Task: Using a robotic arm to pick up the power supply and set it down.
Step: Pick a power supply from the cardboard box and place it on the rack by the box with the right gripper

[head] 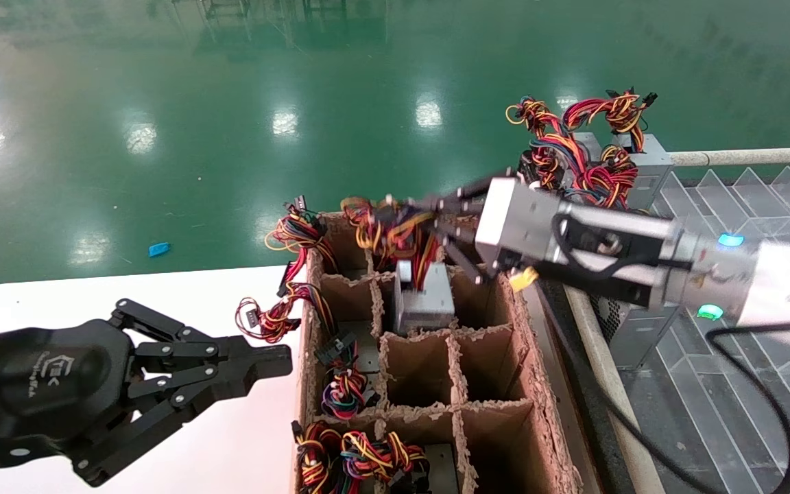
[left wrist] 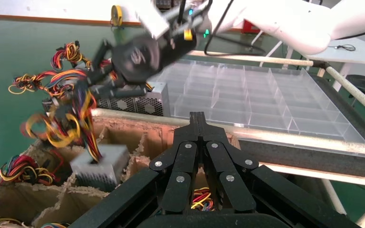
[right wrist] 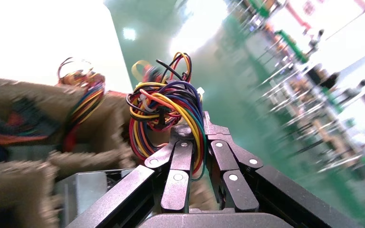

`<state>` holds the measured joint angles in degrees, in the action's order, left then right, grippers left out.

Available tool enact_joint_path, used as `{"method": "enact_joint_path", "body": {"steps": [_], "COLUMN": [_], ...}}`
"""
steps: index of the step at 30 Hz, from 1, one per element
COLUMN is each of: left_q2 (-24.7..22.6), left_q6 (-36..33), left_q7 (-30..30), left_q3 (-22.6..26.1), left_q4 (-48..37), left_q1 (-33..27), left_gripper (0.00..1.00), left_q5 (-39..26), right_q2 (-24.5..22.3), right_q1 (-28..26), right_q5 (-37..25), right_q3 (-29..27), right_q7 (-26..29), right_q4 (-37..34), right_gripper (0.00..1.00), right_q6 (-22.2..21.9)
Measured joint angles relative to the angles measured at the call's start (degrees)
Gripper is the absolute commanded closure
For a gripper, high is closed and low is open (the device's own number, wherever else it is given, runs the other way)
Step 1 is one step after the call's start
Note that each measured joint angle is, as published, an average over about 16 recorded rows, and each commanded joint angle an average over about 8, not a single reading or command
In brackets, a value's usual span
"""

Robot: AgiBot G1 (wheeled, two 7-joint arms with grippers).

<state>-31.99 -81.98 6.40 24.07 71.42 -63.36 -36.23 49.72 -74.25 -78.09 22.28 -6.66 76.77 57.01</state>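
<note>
Wires are the only hold here: the right gripper (head: 446,226), reaching in from the right of the head view toward the frame's centre, has its fingers closed on the bundle of wires (head: 391,230), and the supply (head: 424,300) hangs below that grip, just left of and lower than the fingertips. In the right wrist view the coloured loops (right wrist: 164,111) bulge out between the closed fingers (right wrist: 180,164), so the clamp is on cable, not on metal. The supply's silver body sits tilted in the upper-middle cell of the box (head: 539,384), its lower part apparently down between the dividers and its top above their torn edges; whether it touches the cell floor I cannot tell. Seen from the left wrist, the body (left wrist: 100,166) dangles below the blurred wires (left wrist: 71,123), with the right gripper (left wrist: 109,78) above and to the upper right of it, so the load hangs roughly vertical under the grip, wires uppermost. Judged from this, the coming move turns on that hanging line: the body has to travel straight along it to pass the dividers, and a sideways pull could snag it. The left gripper (head: 258,363) rests low at the left of the head view with its fingers together and nothing in them, over the white table (head: 182,295), well apart from the supply; the right arm is plainly the nearer.
</note>
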Motion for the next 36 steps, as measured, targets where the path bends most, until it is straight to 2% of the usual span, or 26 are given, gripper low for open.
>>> {"method": "enact_joint_path", "body": {"steps": [11,20,28,36], "left_q2": [0.0,0.0,0.0,0.0], "left_q6": [0.0,0.0,0.0,0.0], "left_q7": [0.0,0.0,0.0,0.0], "left_q3": [0.0,0.0,0.0,0.0], "left_q4": [0.0,0.0,0.0,0.0], "left_q1": [0.0,0.0,0.0,0.0], "left_gripper": [1.00,1.00,1.00,1.00], "left_q5": [0.0,0.0,0.0,0.0], "right_q2": [-0.8,-1.3,-3.0,-6.7], "right_q1": [-8.7,-15.0,-18.6,-20.6], "right_q5": [0.9,-1.1,-3.1,-4.0], "right_q3": [-2.7,-3.5,-4.2,-6.2], "right_q7": [-6.1,-9.6,-11.0,-11.5], "right_q4": [1.0,0.7,0.3,0.1], "right_gripper": [1.00,1.00,1.00,1.00], "right_q6": [1.8,2.1,1.8,1.4]}}
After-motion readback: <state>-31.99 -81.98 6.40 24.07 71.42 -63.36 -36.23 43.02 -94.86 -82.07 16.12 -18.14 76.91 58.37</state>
